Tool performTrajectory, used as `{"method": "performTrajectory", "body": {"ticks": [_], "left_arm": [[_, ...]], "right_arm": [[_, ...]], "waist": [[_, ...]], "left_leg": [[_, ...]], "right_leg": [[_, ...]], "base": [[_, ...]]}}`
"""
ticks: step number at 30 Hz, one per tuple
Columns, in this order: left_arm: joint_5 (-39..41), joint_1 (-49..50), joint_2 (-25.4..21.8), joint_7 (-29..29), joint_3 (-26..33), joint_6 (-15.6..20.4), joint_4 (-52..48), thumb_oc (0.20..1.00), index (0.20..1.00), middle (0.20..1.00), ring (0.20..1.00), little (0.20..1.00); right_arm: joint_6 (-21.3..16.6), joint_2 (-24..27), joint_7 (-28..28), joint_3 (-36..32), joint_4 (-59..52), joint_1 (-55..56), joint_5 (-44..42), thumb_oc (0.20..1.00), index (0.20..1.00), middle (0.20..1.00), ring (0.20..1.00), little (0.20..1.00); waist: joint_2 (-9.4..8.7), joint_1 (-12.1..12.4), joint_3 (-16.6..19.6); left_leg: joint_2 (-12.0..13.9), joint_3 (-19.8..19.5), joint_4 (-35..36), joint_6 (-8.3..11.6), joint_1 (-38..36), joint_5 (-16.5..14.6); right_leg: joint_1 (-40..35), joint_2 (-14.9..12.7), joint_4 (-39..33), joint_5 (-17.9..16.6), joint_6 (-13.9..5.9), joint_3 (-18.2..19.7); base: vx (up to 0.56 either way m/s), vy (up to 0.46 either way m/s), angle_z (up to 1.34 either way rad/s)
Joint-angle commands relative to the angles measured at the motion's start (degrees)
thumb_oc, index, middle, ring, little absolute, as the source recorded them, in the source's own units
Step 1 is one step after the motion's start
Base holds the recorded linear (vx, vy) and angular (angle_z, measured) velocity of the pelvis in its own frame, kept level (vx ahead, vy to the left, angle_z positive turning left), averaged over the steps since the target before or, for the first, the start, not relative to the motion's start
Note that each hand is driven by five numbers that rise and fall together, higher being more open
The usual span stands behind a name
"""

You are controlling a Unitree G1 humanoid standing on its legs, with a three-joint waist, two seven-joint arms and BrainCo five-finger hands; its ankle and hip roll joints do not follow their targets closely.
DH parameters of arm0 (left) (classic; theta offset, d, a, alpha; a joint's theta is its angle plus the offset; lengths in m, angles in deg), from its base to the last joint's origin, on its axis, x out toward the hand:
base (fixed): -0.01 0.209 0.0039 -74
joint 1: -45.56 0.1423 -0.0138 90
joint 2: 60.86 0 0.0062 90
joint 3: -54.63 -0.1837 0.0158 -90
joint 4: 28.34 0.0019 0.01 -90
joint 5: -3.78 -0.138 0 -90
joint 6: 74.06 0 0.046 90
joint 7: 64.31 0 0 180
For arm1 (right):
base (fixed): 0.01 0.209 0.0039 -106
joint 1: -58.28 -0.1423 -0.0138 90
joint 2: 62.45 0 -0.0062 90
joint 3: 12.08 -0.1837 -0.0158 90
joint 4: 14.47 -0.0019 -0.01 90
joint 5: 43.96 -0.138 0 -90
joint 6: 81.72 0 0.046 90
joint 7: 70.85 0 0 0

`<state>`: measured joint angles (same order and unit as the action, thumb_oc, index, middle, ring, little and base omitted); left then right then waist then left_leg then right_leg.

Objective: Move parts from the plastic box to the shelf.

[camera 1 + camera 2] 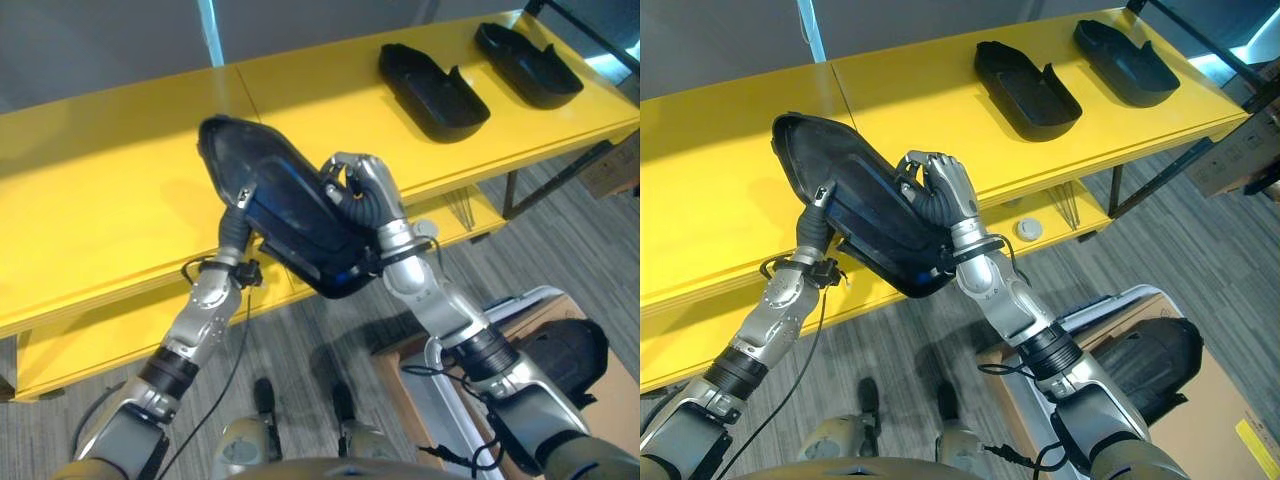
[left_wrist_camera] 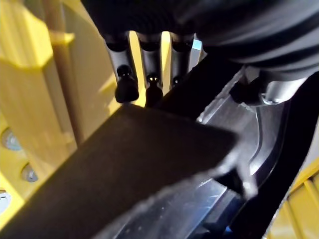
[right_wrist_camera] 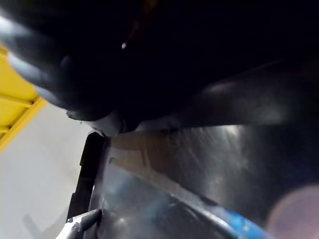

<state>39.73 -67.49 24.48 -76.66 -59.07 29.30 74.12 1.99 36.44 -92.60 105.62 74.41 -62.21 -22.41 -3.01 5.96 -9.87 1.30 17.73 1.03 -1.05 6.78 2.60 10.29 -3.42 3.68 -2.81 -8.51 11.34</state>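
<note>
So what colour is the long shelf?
Bright yellow. The shelf shows best in the left eye view, with two black parts lying on it.

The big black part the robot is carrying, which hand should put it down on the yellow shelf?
Probably the left hand. Its fingers curl over the black part's edge on the side toward free shelf space. The right hand grips it too, but it likely lets go first.

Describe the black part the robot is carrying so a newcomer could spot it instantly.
Start at the long yellow shelf. Over its front edge, a large black moulded plastic shell hangs tilted between the left hand and right hand. Unlike the two black tray-shaped parts lying flat farther right, it is lifted off the shelf.
</note>
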Motion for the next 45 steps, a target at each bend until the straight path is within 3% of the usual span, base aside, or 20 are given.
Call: {"method": "performTrajectory", "body": {"ticks": [1,3,4,5,7,13,16,18,19,20,22,26,30,33,36,41,45], "left_arm": [[-2.65,-7.83,2.37,1.06,-3.89,3.09,0.23,0.200,0.200,0.200,0.200,0.200],[-3.55,-7.57,2.13,1.00,-3.44,3.35,-1.15,0.200,0.200,0.200,0.200,0.200],[-3.85,-7.39,2.05,1.02,-3.31,3.47,-1.85,0.200,0.200,0.200,0.200,0.200],[-3.85,-7.39,2.05,1.02,-3.31,3.47,-1.85,0.200,0.200,0.200,0.200,0.200],[-4.80,-6.87,2.10,0.56,-2.24,4.28,-4.38,0.200,0.200,0.200,0.200,0.200],[-4.82,-4.05,2.12,0.14,0.39,5.49,-7.61,0.200,0.200,0.200,0.200,0.200],[-4.46,0.06,0.93,-0.36,3.77,6.79,-11.11,0.200,0.200,0.200,0.200,0.200],[-4.58,1.40,1.27,-0.04,4.69,6.32,-10.57,0.200,0.200,0.200,0.200,0.200],[-4.59,1.43,1.29,-0.04,4.70,6.31,-10.59,0.200,0.200,0.200,0.200,0.200],[-4.98,1.68,1.08,-0.18,5.16,6.14,-10.41,0.200,0.200,0.200,0.200,0.200],[-5.98,2.24,-0.08,-0.36,6.21,5.83,-10.13,0.200,0.200,0.200,0.200,0.200],[-9.01,2.04,-3.75,-1.18,8.30,6.00,-9.63,0.200,0.200,0.200,0.200,0.200],[-11.24,2.18,-5.26,-1.45,9.51,5.62,-8.89,0.200,0.200,0.200,0.200,0.200],[-14.10,1.83,-9.33,-2.47,12.55,4.81,-6.01,0.200,0.200,0.200,0.200,0.200],[-14.07,1.47,-10.83,-3.06,13.91,4.70,-4.32,0.200,0.200,0.200,0.200,0.200],[-14.48,-0.42,-17.39,-3.40,18.09,3.00,1.52,0.200,0.200,0.200,0.200,0.200],[-13.05,-4.05,-21.01,-2.65,18.43,2.21,7.10,0.200,0.200,0.200,0.200,0.200]], "right_arm": [[-9.79,-7.10,5.03,4.72,-8.74,-6.18,-8.96,0.200,0.200,0.200,0.200,0.200],[-10.55,-6.38,6.24,4.38,-8.73,-5.86,-12.44,0.200,0.200,0.200,0.200,0.200],[-10.69,-5.92,6.66,4.29,-8.62,-5.81,-13.80,0.200,0.200,0.200,0.200,0.200],[-10.69,-5.92,6.66,4.29,-8.62,-5.81,-13.80,0.200,0.200,0.200,0.200,0.200],[-11.23,-5.37,8.35,4.15,-6.64,-6.24,-18.80,0.200,0.200,0.200,0.200,0.200],[-11.31,-4.97,10.29,3.48,-4.99,-5.13,-24.75,0.200,0.200,0.200,0.200,0.200],[-11.56,-3.35,12.99,3.43,-5.35,-3.82,-29.51,0.200,0.200,0.200,0.200,0.200],[-10.44,-1.41,13.75,2.61,-4.92,-2.65,-30.78,0.225,0.225,0.225,0.225,0.225],[-10.42,-1.37,13.77,2.60,-4.97,-2.62,-30.80,0.821,0.821,0.821,0.821,0.821],[-10.04,-1.11,14.14,2.31,-5.02,-1.74,-31.59,1.000,1.000,1.000,1.000,1.000],[-9.91,-1.03,14.67,1.84,-4.15,-0.57,-33.03,1.000,1.000,1.000,1.000,1.000],[-10.47,-1.32,14.99,0.17,-1.30,2.38,-37.25,1.000,1.000,1.000,1.000,1.000],[-10.45,-0.86,14.90,-3.00,-0.61,6.30,-38.10,1.000,1.000,1.000,1.000,1.000],[-10.66,-0.57,14.03,-10.07,-1.23,13.80,-38.74,1.000,1.000,1.000,1.000,1.000],[-10.60,-0.64,13.68,-12.41,-1.76,15.81,-38.88,1.000,1.000,1.000,1.000,1.000],[-10.66,0.13,13.83,-18.64,-3.68,22.15,-37.95,1.000,1.000,1.000,1.000,1.000],[-10.37,1.04,15.17,-19.83,-4.57,25.39,-37.07,1.000,1.000,1.000,1.000,1.000]], "waist": [[1.74,1.40,-0.07],[2.22,0.75,-0.70],[2.10,0.70,-0.97],[2.10,0.70,-0.97],[1.83,1.34,-1.40],[2.75,1.57,-0.53],[5.37,1.96,0.01],[6.52,1.15,-0.49],[6.57,1.03,-0.52],[6.61,0.78,-0.63],[6.28,0.42,-0.08],[6.30,0.62,0.59],[6.21,0.40,1.31],[6.32,-0.52,2.30],[6.03,-0.90,2.55],[5.62,-3.00,2.68],[5.56,-4.63,2.15]], "left_leg": [[0.89,-3.19,-6.09,2.50,-3.15,-11.63],[0.22,-3.51,-5.88,2.39,-4.00,-11.90],[-0.63,-4.17,-5.97,2.17,-4.10,-12.16],[-0.63,-4.17,-5.97,2.17,-4.10,-12.16],[-2.31,-6.81,-6.75,1.89,-4.76,-13.70],[-2.42,-8.97,-6.90,2.83,-5.97,-13.95],[-2.51,-10.70,-16.40,5.86,-3.60,-14.04],[-1.05,-10.09,-20.88,8.09,-1.45,-11.67],[-1.04,-10.22,-21.04,8.11,-1.40,-11.75],[-0.22,-9.90,-20.61,8.24,-0.78,-11.56],[0.78,-10.29,-17.02,7.75,-0.95,-12.18],[3.07,-12.34,-8.79,8.49,-0.27,-8.21],[3.87,-9.96,-6.71,8.72,-1.38,-7.46],[3.16,-7.27,-2.99,8.49,-4.14,-6.57],[2.93,-6.32,-1.99,8.22,-4.99,-6.47],[3.00,-3.26,0.21,7.89,-5.99,-6.01],[3.45,-1.83,1.45,8.08,-5.62,-5.11]], "right_leg": [[-0.31,-2.70,6.13,2.80,-6.49,-1.43],[1.22,2.35,6.31,7.38,-6.49,-0.98],[1.24,4.15,5.74,7.89,-6.13,-0.77],[1.24,4.15,5.74,7.89,-6.13,-0.77],[-1.39,5.78,3.30,7.91,-4.27,-2.59],[-3.69,5.23,2.25,8.46,-3.08,-5.83],[-6.31,3.89,2.77,10.76,-0.71,-7.60],[-8.40,2.49,3.33,12.26,0.75,-9.11],[-8.46,2.50,3.36,12.31,0.77,-9.23],[-8.71,1.83,3.63,12.57,0.95,-9.42],[-8.42,0.82,3.64,12.58,0.76,-9.57],[-7.82,1.15,2.13,12.40,0.28,-9.75],[-9.39,1.45,0.19,12.24,-0.41,-10.11],[-9.90,1.15,-0.75,11.52,-1.24,-8.69],[-9.85,0.96,-1.16,11.16,-1.61,-7.85],[-8.31,1.28,-2.33,9.66,-2.71,-5.54],[-6.36,1.83,-2.65,8.89,-3.11,-4.74]], "base": [[0.10,0.152,0.30],[0.07,0.138,0.26],[0.04,0.079,0.11],[0.06,0.007,0.29],[0.11,-0.102,0.45],[0.13,-0.133,0.59],[0.21,-0.107,0.56],[0.08,0.029,0.78],[0.04,0.057,0.86],[0.03,0.058,0.91],[0.05,0.079,0.22],[0.03,0.055,0.14],[0.08,0.079,-0.30],[0.13,0.159,-0.17],[0.06,0.077,-0.22],[0.05,0.075,-0.24],[-0.01,0.039,-0.30]]}}
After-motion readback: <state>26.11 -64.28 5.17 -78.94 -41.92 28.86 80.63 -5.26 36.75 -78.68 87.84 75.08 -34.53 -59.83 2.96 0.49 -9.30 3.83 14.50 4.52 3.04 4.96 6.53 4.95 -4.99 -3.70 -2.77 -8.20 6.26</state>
